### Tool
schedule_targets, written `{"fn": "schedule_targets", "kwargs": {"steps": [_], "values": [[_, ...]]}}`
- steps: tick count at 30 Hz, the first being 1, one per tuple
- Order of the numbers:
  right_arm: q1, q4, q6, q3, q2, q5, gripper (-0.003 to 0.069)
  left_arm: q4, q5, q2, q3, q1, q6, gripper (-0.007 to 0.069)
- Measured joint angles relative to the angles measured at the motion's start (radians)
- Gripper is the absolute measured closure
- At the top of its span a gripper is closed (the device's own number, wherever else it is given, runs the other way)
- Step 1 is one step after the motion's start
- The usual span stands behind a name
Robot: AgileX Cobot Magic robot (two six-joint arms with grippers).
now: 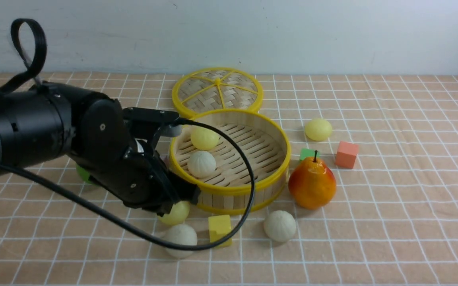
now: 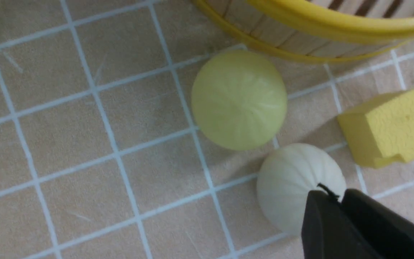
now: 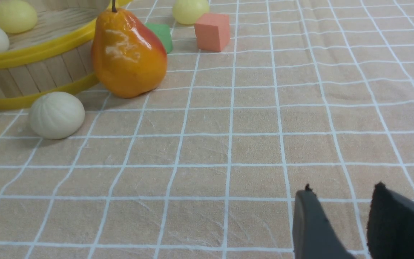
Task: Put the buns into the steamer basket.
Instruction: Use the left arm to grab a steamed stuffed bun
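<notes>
Front view, left to right: left fingers [image 2: 322,223] nearly closed and empty, beside a pale yellow round bun [image 1: 175,213] and a pleated off-white bun [image 1: 180,239] lying near the slatted bamboo steamer basket [image 1: 221,189], which holds two. They look light, squashy and rollable; pinch across the middle. Right fingers [image 3: 311,223] parted, empty. No readable writing.

No text, numbers or logos could be read in any of the three views.
The pear [image 3: 128,61] carried a pale squiggle on its skin that looked like glare or wear rather than lettering, though the view was too soft to be sure. The yellow cube [image 2: 386,126], the steamer basket [image 1: 221,198] and the black left arm [image 1: 26,127] showed only plain, unmarked surfaces.
</notes>
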Motion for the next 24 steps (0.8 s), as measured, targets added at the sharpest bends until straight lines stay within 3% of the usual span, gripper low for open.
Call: {"fn": "schedule_targets", "kwargs": {"steps": [3,5,9,24], "values": [[0.000,0.000,0.000,0.000,0.000,0.000,0.0419,0.001,-0.045,0.023,0.000,0.016,0.001,0.0461],[0.000,0.000,0.000,0.000,0.000,0.000,0.0419,0.003,-0.106,0.064,0.000,0.035,0.001,0.0367],[0.000,0.000,0.000,0.000,0.000,0.000,0.0419,0.003,-0.163,0.112,0.000,0.042,0.001,0.0288],[0.000,0.000,0.000,0.000,0.000,0.000,0.0419,0.004,-0.270,0.195,0.000,0.042,0.001,0.0283]]}}
